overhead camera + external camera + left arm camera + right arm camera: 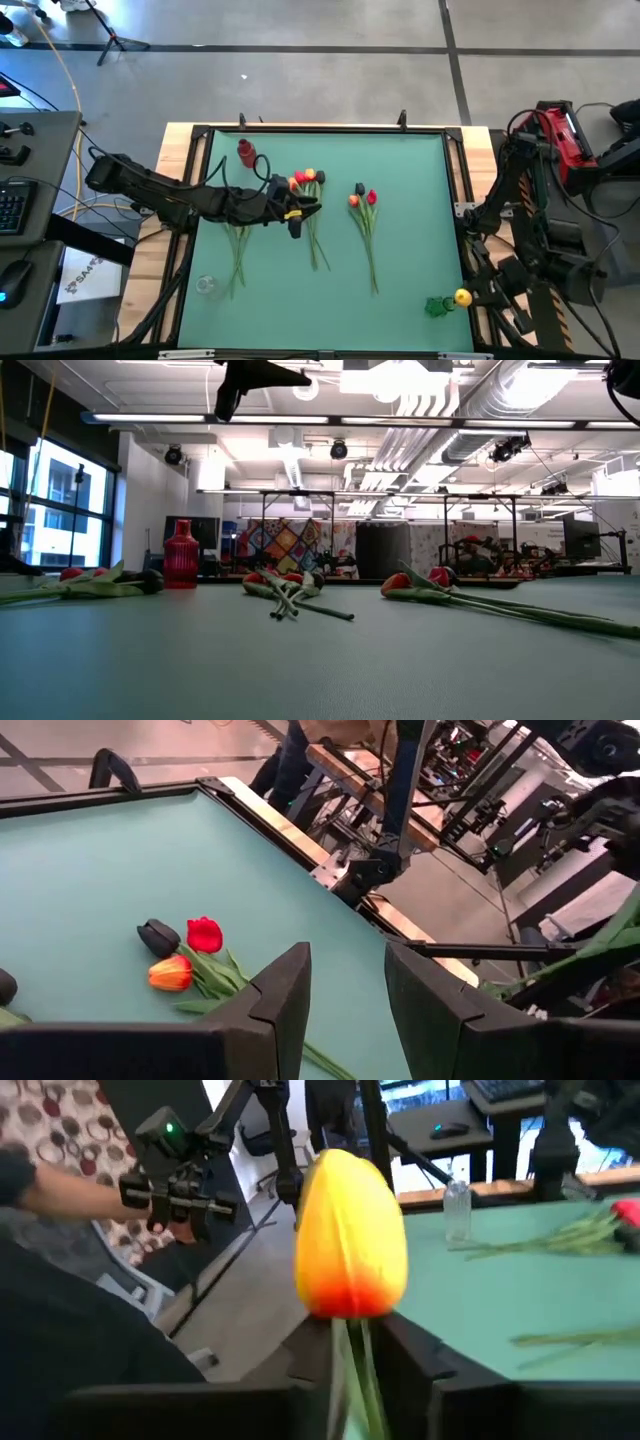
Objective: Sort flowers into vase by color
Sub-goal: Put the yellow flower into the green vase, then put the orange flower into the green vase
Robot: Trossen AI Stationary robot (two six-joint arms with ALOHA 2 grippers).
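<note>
While the left gripper (300, 212) hangs over the middle of the green surface (400, 290), its fingers (285, 995) stand apart with nothing between them. Its arm reaches in from the left edge.

Just beside that gripper lies a bunch of flowers (308, 180) with red and orange heads, stems running toward the near edge. A second bunch (362, 197) lies near the centre-right: a black head, a red one and an orange one close together, stems also trailing toward the near edge. More green stems (238, 250) lie under the left arm.

A red vase (246, 152) stands upright near the far left part of the surface; from the low view it is ribbed with a narrow neck, and nothing shows sticking out of it. A small clear vessel (206, 285) sits near the left near corner; whether anything is in it cannot be told.

At the right near corner, the right gripper (355, 1350) sits at the edge of the surface with a yellow-orange tulip (350, 1230) between its fingers (415, 1355), the stem in the narrow gap and the head above them. Whether they pinch the stem or merely flank it cannot be told.
</note>
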